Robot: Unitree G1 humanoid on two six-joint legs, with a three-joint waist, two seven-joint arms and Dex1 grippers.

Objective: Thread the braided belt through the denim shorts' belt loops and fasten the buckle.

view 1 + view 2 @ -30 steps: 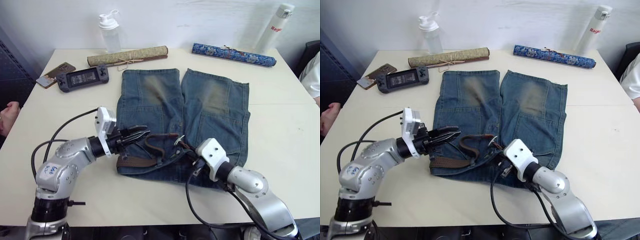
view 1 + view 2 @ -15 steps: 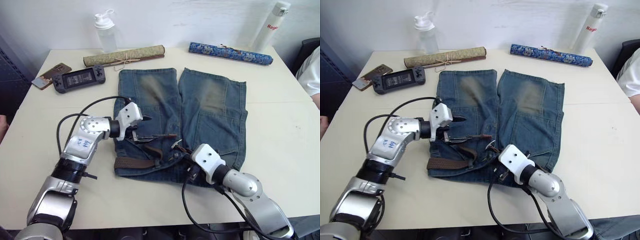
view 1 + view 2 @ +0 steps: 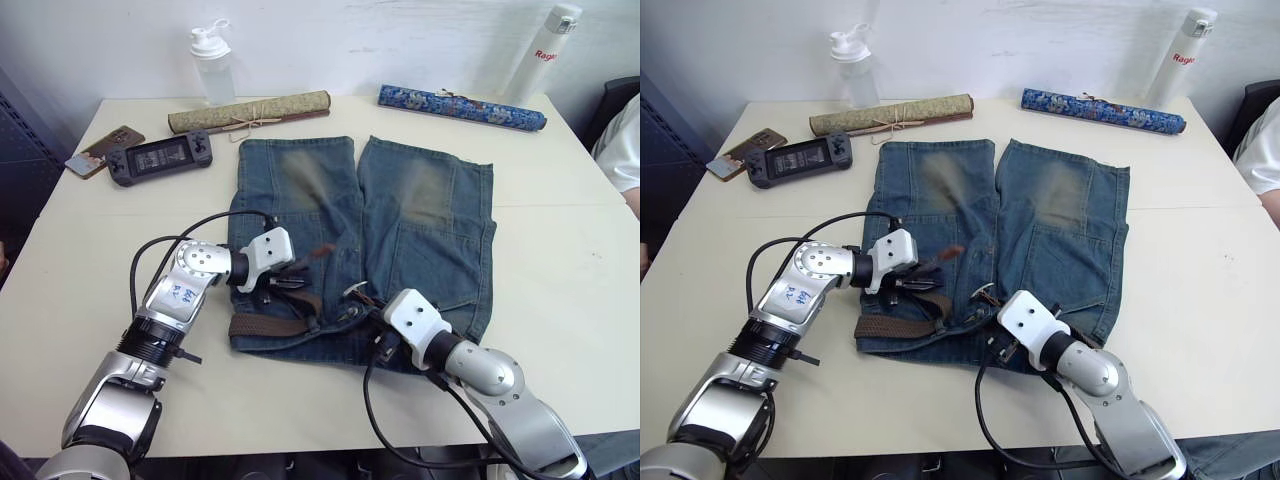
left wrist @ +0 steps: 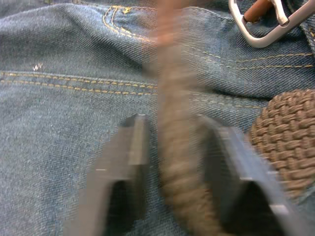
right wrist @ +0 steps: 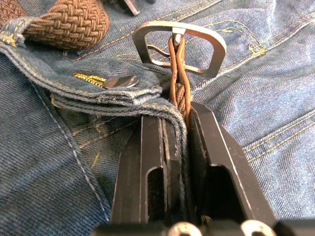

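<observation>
The denim shorts (image 3: 420,230) lie flat on the table, waistband toward me. The braided belt (image 3: 275,325) runs along the near-left waistband and loops up over the denim. My left gripper (image 3: 298,270) is closing on the strap (image 4: 177,147) just behind its tan tip (image 3: 322,250), which sticks up off the cloth. My right gripper (image 5: 177,115) is shut on the waistband edge (image 5: 113,98) together with the leather end behind the silver buckle (image 5: 147,39). The buckle (image 3: 357,293) lies on the denim just beyond the right fingers. The belt loops cannot be made out.
Along the table's far edge stand a clear bottle (image 3: 210,65), a tan scroll (image 3: 250,110), a blue scroll (image 3: 460,105) and a white flask (image 3: 545,50). A game console (image 3: 160,157) and a phone (image 3: 95,150) lie far left. A person's sleeve (image 3: 622,150) shows at the right edge.
My left gripper has moved from the shorts' left edge onto the denim and is closing on the belt near its tip, which now points up. The right gripper has stayed where it was.
</observation>
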